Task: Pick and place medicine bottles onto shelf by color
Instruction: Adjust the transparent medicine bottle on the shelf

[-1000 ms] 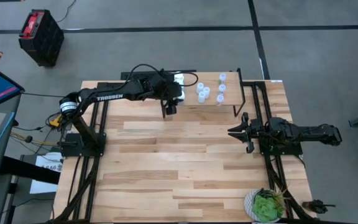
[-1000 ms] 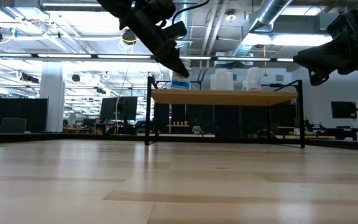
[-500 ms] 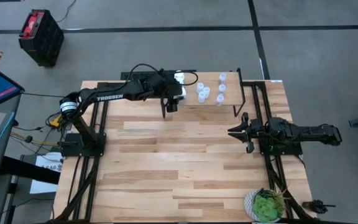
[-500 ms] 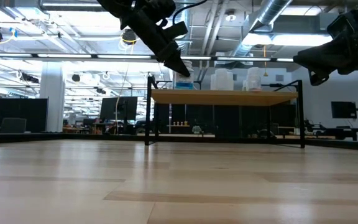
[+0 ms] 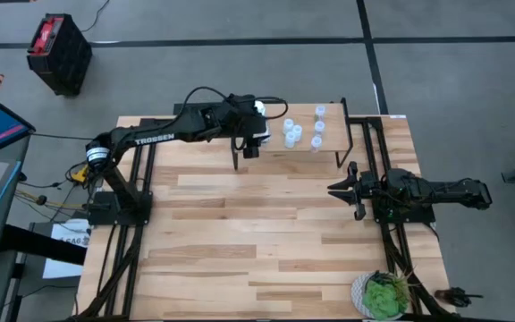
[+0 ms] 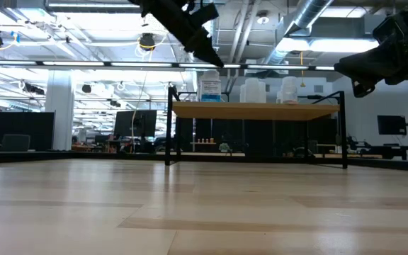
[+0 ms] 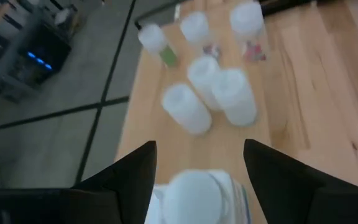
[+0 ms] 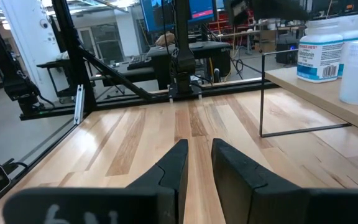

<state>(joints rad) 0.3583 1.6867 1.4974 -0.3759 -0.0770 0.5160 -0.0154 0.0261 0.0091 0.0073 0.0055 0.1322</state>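
Hovering over the left end of the shelf (image 5: 329,143) at the far side of the desk (image 5: 240,233): left end effector (image 5: 250,146), fingers (image 7: 129,174) spread wide, gripping nothing. Standing upright on the shelf directly under it, free between the fingers: large white bottle (image 7: 201,196) with a blue-printed label. Clustering further right on the shelf: other medicine bottles (image 5: 291,134), white and pale translucent, all upright. Waiting well apart over the right part of the desk: right end effector (image 5: 342,190), fingers (image 8: 173,165) nearly together, carrying nothing.
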